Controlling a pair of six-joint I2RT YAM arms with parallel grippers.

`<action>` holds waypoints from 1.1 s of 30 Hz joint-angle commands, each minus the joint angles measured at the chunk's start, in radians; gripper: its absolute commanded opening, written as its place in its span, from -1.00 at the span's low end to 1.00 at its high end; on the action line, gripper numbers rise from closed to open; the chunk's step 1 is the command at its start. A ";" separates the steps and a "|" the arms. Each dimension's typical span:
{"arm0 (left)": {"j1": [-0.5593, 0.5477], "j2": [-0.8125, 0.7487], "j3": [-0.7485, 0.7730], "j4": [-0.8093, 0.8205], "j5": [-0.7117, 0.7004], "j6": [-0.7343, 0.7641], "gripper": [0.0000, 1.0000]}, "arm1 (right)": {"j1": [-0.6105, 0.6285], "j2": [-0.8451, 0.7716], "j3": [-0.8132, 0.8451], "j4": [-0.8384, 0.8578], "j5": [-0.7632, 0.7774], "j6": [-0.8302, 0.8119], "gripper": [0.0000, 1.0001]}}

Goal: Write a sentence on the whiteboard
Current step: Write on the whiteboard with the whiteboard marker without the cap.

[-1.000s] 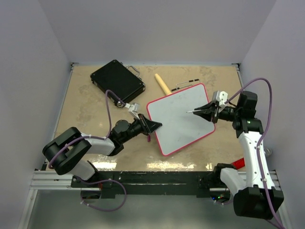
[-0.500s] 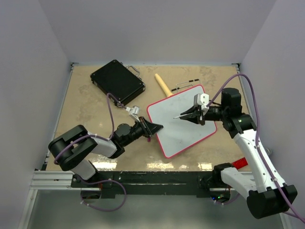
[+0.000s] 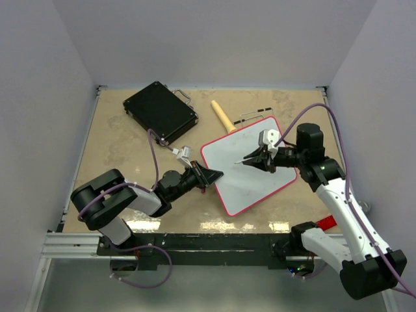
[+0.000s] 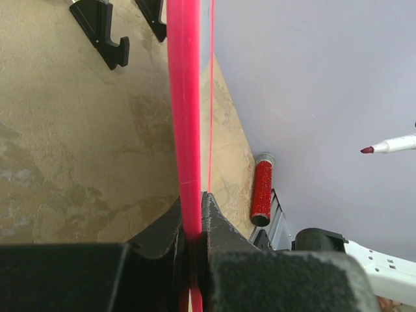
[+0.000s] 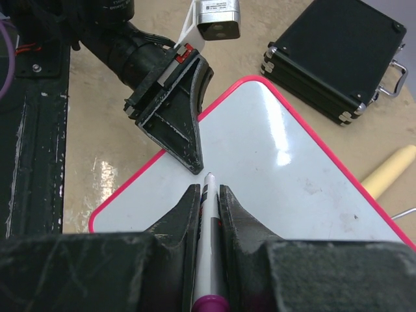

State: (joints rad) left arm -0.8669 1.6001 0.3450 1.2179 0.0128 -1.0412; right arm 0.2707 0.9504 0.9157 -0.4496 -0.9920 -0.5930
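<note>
A black hard case (image 3: 160,111) with a metal handle lies closed at the far left of the tan counter (image 3: 123,149). A pale yellow cylinder (image 3: 221,115) lies tilted near its right. A red glittery tube (image 4: 262,190) lies by the near right edge

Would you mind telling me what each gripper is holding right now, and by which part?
The left gripper clamps the whiteboard by its red rim; the right gripper grips a marker by its barrel.

Glossy red-rimmed whiteboard (image 3: 250,183), askew
</note>
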 commanded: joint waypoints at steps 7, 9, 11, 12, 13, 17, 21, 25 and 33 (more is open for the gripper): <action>-0.007 -0.011 0.026 0.190 -0.031 0.026 -1.00 | 0.005 -0.001 0.003 0.000 -0.033 -0.036 -1.00; -0.007 -0.009 0.034 0.181 -0.028 0.027 -1.00 | 0.007 0.005 -0.001 0.028 -0.008 -0.013 -1.00; -0.007 -0.008 0.037 0.181 -0.025 0.026 -1.00 | 0.018 0.013 0.000 0.045 0.007 0.001 -1.00; -0.007 -0.008 0.041 0.178 -0.025 0.026 -1.00 | 0.022 0.016 0.003 0.051 0.018 0.012 -1.00; -0.007 -0.006 0.043 0.177 -0.025 0.026 -1.00 | 0.030 0.019 0.005 0.057 0.026 0.018 -1.00; -0.007 -0.009 0.048 0.173 -0.022 0.017 -1.00 | 0.082 0.054 0.017 0.088 0.062 0.036 -1.00; -0.007 -0.012 0.052 0.164 -0.022 0.018 -1.00 | 0.105 0.071 0.031 0.106 0.064 0.065 -1.00; -0.006 -0.008 0.052 0.160 -0.020 0.018 -1.00 | 0.111 0.070 0.014 0.120 0.059 0.071 -1.00; -0.006 0.001 0.069 0.152 -0.019 0.023 -1.00 | 0.114 0.059 -0.031 0.228 0.130 0.178 -1.00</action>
State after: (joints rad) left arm -0.8673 1.6047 0.3618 1.2163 0.0135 -1.0550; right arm 0.3786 1.0248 0.9039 -0.3294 -0.9298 -0.5072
